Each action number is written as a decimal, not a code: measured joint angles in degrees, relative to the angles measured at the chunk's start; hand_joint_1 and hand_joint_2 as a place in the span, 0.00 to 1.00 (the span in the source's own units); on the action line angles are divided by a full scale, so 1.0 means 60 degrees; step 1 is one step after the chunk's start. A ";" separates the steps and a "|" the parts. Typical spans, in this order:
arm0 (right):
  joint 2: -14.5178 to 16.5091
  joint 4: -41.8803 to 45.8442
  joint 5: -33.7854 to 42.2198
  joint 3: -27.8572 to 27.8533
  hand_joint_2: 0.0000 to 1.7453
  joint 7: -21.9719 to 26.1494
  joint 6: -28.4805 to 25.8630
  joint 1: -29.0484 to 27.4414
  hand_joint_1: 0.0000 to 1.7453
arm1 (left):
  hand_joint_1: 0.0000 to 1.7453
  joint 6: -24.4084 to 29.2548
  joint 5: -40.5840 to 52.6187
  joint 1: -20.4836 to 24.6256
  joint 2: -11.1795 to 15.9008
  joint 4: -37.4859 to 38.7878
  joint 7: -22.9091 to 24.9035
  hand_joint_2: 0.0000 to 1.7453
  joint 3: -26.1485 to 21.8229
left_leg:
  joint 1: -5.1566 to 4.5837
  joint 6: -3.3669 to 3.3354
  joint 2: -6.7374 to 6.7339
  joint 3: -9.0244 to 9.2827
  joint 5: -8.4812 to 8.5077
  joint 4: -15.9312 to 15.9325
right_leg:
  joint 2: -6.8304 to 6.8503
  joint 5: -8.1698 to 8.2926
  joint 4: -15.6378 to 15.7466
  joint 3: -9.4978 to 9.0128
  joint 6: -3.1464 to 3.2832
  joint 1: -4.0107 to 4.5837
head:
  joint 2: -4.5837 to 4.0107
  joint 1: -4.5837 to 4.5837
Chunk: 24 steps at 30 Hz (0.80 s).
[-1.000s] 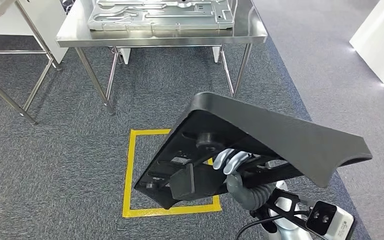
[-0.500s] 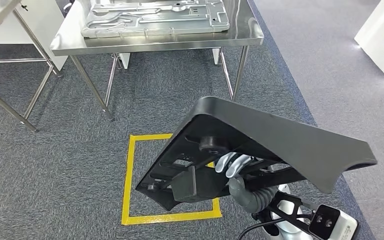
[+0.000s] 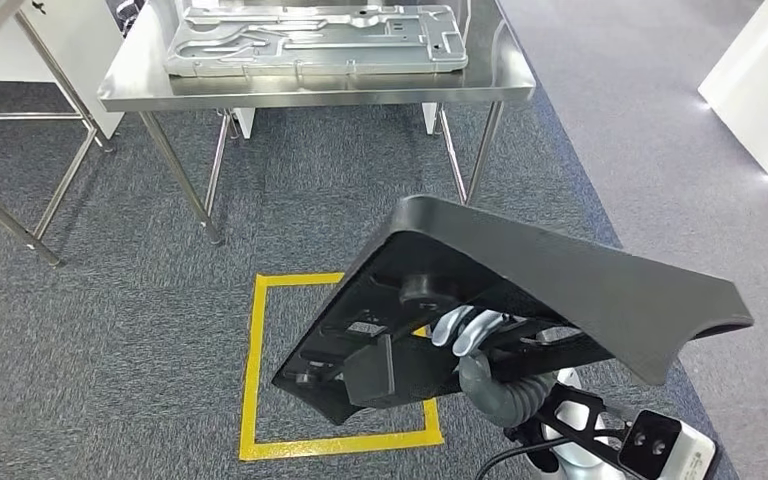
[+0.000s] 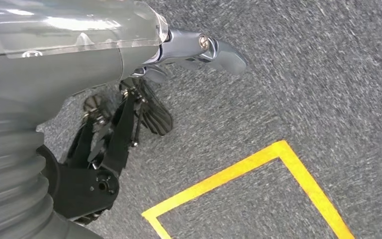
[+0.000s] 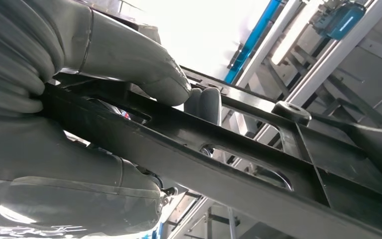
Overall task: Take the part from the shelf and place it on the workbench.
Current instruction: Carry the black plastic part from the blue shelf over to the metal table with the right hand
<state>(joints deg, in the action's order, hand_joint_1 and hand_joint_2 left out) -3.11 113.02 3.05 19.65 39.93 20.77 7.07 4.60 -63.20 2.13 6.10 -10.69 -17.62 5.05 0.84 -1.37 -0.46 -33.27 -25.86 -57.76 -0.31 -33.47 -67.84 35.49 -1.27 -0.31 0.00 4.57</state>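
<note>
A large black moulded part (image 3: 560, 280) hangs tilted in front of me, its ribbed underside turned toward the camera. My right hand (image 3: 468, 330) grips a rib on that underside from below. In the right wrist view the thumb and fingers of the right hand (image 5: 79, 99) clamp a black bar of the part (image 5: 258, 169). The steel workbench (image 3: 310, 97) stands ahead across the carpet and carries a flat grey metal plate (image 3: 310, 40). My left hand (image 4: 149, 74) hangs over the carpet with its fingers apart and nothing in them.
A yellow taped square (image 3: 251, 370) marks the grey carpet under the part. Another steel table's legs (image 3: 20, 200) stand at the far left. A white cabinet corner (image 3: 760, 80) is at the far right.
The whole picture has shifted a little, so the workbench sits slightly lower and the yellow square does too. The part stays in my right hand at the same tilt.
</note>
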 joint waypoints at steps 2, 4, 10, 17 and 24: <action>-0.0002 -0.0032 -0.0002 -0.0005 1.00 0.0000 0.0002 -0.0028 1.00 | 0.00 0.0002 0.0002 -0.0001 -0.0001 0.0000 0.0000 1.00 0.0000 | -0.0006 -0.0026 0.0007 0.0062 -0.0066 -0.0001 | 0.0001 -0.0206 -0.1019 0.0684 -0.0039 -0.0029 | 0.0000 0.0000; -0.0001 -0.0070 -0.0013 -0.0003 1.00 -0.0002 0.0003 -0.0039 1.00 | 0.00 0.0003 0.0002 -0.0016 -0.0007 0.0000 -0.0001 1.00 0.0000 | -0.0007 -0.0008 0.0026 0.0186 -0.0153 -0.0002 | 0.0003 0.0289 -0.0768 0.0755 -0.0043 -0.0058 | 0.0000 0.0000; 0.0002 -0.0084 -0.0307 0.0000 1.00 -0.0003 -0.0164 -0.0022 1.00 | 0.00 0.0002 0.0002 0.0004 -0.0020 0.0000 -0.0012 1.00 0.0000 | -0.0059 0.0266 0.0053 0.0433 -0.0445 0.0019 | 0.0020 0.1264 0.1548 -0.0197 0.0192 0.0009 | 0.0000 0.0000; 0.0003 -0.0068 -0.0135 0.0006 1.00 -0.0003 -0.0171 -0.0006 1.00 | 0.00 -0.0006 0.0001 -0.0003 -0.0015 0.0000 -0.0017 1.00 0.0000 | 0.0003 0.0512 0.0056 -0.0868 -0.1512 -0.2544 | 0.0126 0.1081 0.1714 -0.0545 0.0458 -0.0052 | 0.0000 0.0000; 0.0005 0.0032 -0.0010 -0.0083 1.00 -0.0003 0.0008 -0.0049 1.00 | 0.00 -0.0008 0.0003 -0.0027 -0.0013 0.0000 0.0000 1.00 0.0000 | -0.0035 0.0330 0.0027 -0.0143 0.0058 -0.0184 | 0.0096 0.0684 0.1703 -0.0976 0.0237 -0.0004 | 0.0000 0.0000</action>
<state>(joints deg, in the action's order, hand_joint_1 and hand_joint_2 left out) -3.08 113.21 2.99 19.15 39.91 20.82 6.77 4.55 -63.18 1.97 6.02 -10.69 -17.62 5.05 0.64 0.61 -0.30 -34.12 -25.51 -58.87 0.26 -29.37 -57.62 29.63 0.16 -0.33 0.00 4.57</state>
